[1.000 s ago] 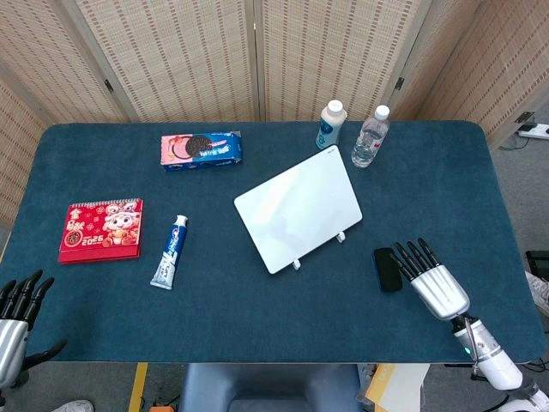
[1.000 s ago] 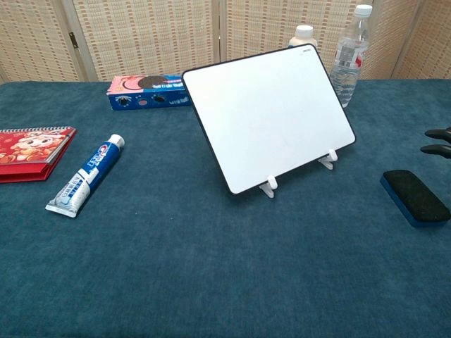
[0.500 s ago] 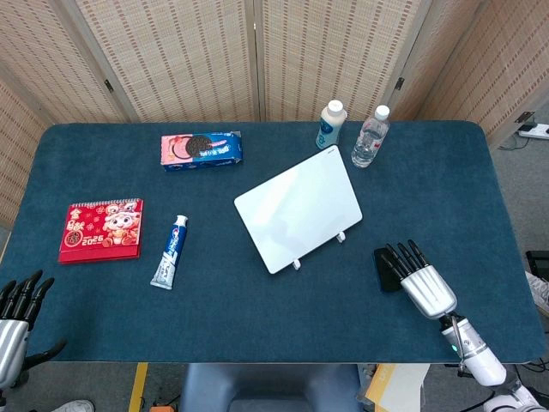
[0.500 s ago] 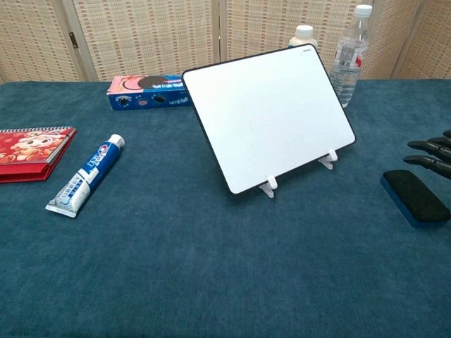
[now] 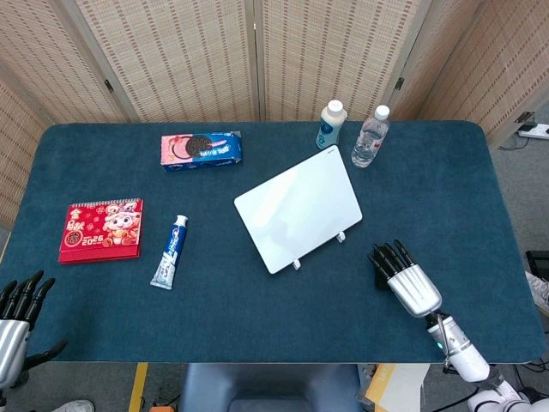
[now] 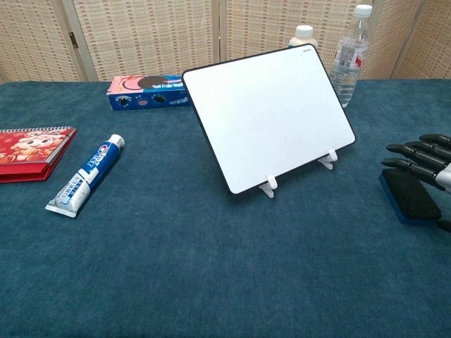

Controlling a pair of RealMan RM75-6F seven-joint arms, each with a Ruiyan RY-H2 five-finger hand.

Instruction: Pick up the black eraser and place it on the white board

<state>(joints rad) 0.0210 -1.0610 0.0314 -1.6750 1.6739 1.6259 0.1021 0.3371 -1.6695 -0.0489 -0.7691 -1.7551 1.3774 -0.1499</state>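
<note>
the right hand (image 5: 405, 279) hovers over the black eraser (image 6: 409, 196), fingers apart, lined up to grasp. the white board (image 5: 298, 209) stands propped just left, ready to receive it.

Even, bright indoor light, soft shadows, both views sharp.

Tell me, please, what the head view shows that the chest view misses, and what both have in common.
Only the head view shows the left hand off the table's near-left corner, and the right hand whole, above the black eraser. Only the chest view shows the eraser's blue base. Both show the toothpaste, cookie box, red calendar and two bottles.
</note>
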